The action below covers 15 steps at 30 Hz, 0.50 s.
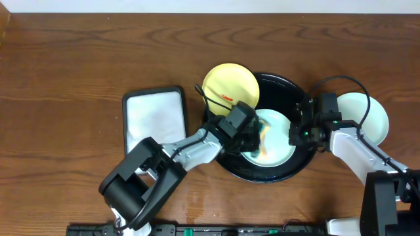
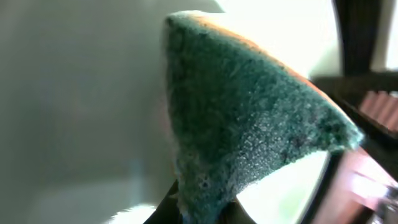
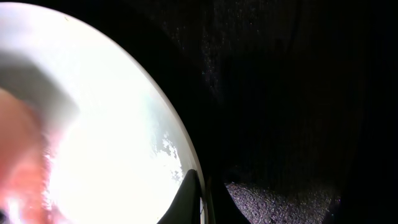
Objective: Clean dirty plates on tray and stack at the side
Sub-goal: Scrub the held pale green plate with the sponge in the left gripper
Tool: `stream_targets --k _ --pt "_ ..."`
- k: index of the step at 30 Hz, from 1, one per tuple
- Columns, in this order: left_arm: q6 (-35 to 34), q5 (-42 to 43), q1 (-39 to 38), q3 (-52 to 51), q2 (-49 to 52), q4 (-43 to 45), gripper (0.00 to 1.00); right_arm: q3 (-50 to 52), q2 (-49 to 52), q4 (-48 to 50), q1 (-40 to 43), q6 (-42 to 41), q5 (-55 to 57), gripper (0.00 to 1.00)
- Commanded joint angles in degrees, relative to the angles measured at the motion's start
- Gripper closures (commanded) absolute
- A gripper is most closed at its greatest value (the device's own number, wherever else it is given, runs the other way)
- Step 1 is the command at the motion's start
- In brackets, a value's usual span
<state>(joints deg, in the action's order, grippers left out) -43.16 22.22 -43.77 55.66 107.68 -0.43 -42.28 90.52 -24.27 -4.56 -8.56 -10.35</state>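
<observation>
green sponge (image 2: 249,124) clamped in left end effector (image 1: 258,139), pressed on mint plate (image 1: 279,155); right end effector (image 1: 294,134) closed at its rim.

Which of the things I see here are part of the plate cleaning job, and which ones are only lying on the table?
For the job:
black tray
yellow plate
mint plate in the tray
mint plate at the right
green sponge, held in the left gripper

Only lying about:
white rectangular tray

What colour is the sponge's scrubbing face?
Dark green; the sponge shows best in left wrist view.
</observation>
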Motion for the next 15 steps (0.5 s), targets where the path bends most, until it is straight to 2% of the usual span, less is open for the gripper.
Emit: stream_targets --k 1,4,8,11,15 --pt "7.7 -13.2 2.9 2.4 1.8 -10.4 0.92 0.2 0.9 -0.6 0.0 -0.8 0.8 0.99" --pt "10.8 -17.2 2.8 5.1 1.8 -15.2 0.92 0.2 0.9 -0.6 0.0 -0.7 0.9 0.99" --pt "11.3 -17.6 1.8 6.6 1.8 -14.6 0.92 0.2 0.9 -0.7 0.0 -0.6 0.9 0.99" --pt "7.1 -16.2 0.4 6.6 1.9 -12.6 0.92 0.2 0.9 -0.6 0.0 -0.6 0.9 0.99" --pt "0.9 -7.3 -1.9 6.6 2.9 -5.3 0.92 0.2 0.9 -0.6 0.0 -0.6 0.9 0.99"
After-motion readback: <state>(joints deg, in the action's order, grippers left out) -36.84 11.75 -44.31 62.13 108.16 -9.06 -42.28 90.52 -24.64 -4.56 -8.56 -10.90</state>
